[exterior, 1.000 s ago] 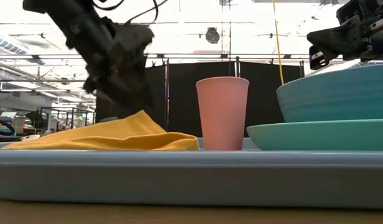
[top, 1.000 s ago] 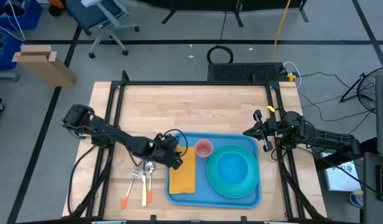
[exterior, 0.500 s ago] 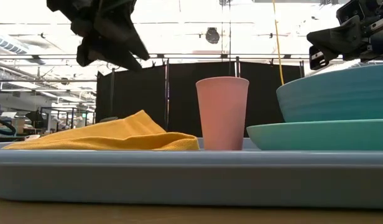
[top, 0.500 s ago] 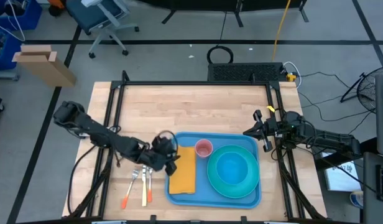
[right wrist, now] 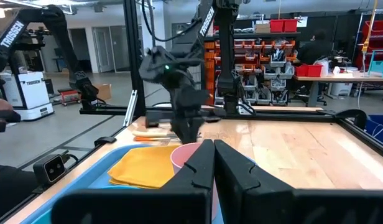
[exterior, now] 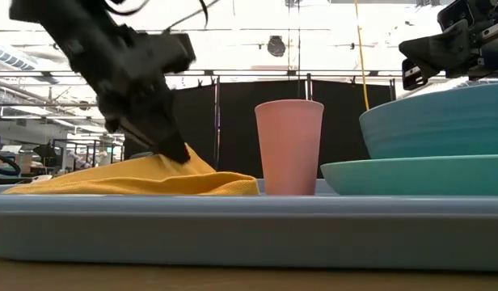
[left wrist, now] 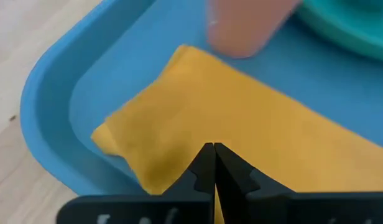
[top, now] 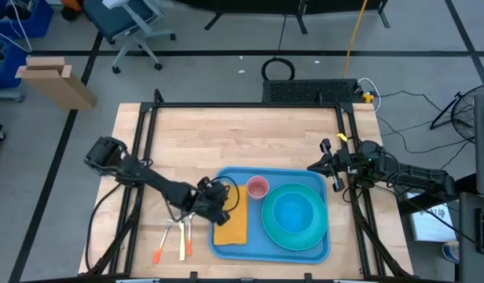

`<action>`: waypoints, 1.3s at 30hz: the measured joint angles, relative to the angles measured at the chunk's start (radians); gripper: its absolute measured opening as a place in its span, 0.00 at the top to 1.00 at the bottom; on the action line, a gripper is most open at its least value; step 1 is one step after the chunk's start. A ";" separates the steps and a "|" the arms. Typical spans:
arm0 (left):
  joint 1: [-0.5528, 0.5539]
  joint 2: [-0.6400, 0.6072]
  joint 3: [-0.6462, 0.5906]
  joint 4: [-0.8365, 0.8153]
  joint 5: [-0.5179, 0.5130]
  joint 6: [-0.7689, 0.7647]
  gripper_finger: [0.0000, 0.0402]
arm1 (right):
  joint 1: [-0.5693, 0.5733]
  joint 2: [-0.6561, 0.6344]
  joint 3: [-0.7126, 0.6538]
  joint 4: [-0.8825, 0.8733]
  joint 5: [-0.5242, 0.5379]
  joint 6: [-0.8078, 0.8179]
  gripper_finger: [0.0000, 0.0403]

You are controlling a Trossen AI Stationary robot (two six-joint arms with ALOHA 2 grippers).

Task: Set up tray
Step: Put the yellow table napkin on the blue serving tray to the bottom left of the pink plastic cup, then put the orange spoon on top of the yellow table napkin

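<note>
The blue tray (top: pixel 226 250) lies on the wooden table. On it are a folded yellow napkin (top: pixel 232 224), a pink cup (top: pixel 258 187) standing upright, and a blue bowl on a round teal plate (top: pixel 295 216). My left gripper (top: pixel 220 210) is shut, slanting down onto the napkin, just left of the cup. My right gripper (top: pixel 324 167) is shut and hangs in the air at the table's right edge, beyond the tray's far right corner, touching nothing. My left gripper rests the tips of its shut fingers (exterior: pixel 179 152) on the raised top of the napkin (left wrist: pixel 179 134), toward the napkin's left side. The fingers slant down from the table's left. Whether any cloth is caught between them cannot be told. The napkin lies on the tray.
A fork and a spoon with orange handles and a knife (top: pixel 179 234) with a pale yellow handle lie on the table just left of the tray, under my left arm. Black frame rails (top: pixel 144 141) run along both table sides. The far half of the table is bare wood.
My left gripper rose clear of the napkin with its fingers apart, then came back down onto the napkin and shut. The napkin stays where it was on the tray.
</note>
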 joint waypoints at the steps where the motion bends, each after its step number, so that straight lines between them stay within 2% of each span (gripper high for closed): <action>1: 0.008 0.012 0.000 -0.005 0.007 -0.002 0.99 | 0.000 0.000 0.000 0.000 0.000 0.000 1.00; 5: 0.036 0.068 0.000 -0.014 0.079 -0.017 0.99 | 0.000 0.000 0.000 -0.001 0.000 0.000 1.00; 13: 0.048 0.110 0.003 0.051 0.085 0.032 0.99 | 0.000 0.000 0.000 -0.004 0.000 0.000 1.00; 19: 0.039 0.002 -0.002 0.028 0.101 0.068 0.97 | 0.000 0.000 0.000 -0.003 0.000 0.000 1.00; 24: 0.001 -0.131 0.002 -0.047 0.031 0.037 0.97 | 0.000 0.000 0.000 -0.003 0.000 0.000 1.00; 27: -0.035 -0.195 0.039 -0.197 0.024 -0.142 0.99 | 0.000 0.000 0.000 -0.003 0.000 0.000 1.00; 31: -0.123 -0.198 0.082 -0.431 0.059 -0.464 0.99 | 0.000 0.000 0.000 -0.004 0.000 0.000 1.00; 37: -0.241 -0.107 0.084 -0.457 0.142 -0.769 0.99 | 0.000 0.005 0.000 -0.010 0.000 0.001 1.00; 39: -0.254 -0.072 0.085 -0.468 0.210 -0.856 0.98 | 0.000 0.006 0.000 -0.013 0.000 0.002 1.00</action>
